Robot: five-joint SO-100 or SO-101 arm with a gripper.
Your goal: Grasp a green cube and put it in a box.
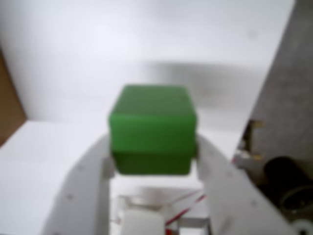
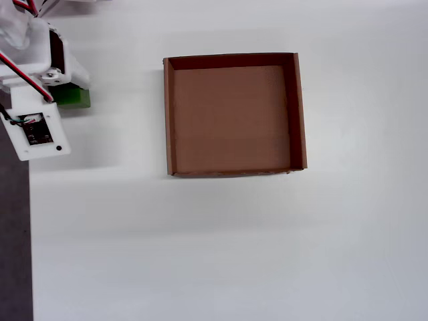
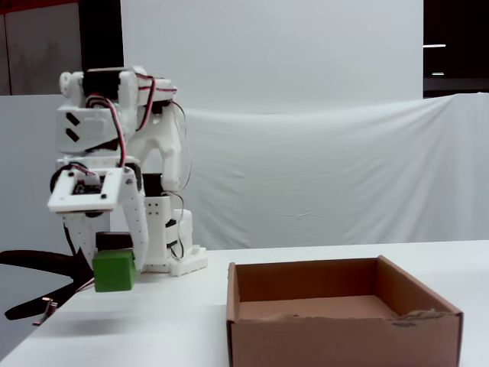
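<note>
Gripper (image 1: 152, 164) clamped on the green cube (image 1: 152, 128), fingers on both sides; in the fixed view the cube (image 3: 114, 271) hangs above the table (image 3: 153, 321) at lower left. Box (image 2: 233, 114) sits upper centre in the overhead view, well apart.

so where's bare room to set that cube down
The box floor is bare. In the overhead view the white table is free below and right of the box. It is crowded only at the upper left, where the claw holds the green cube.
</note>
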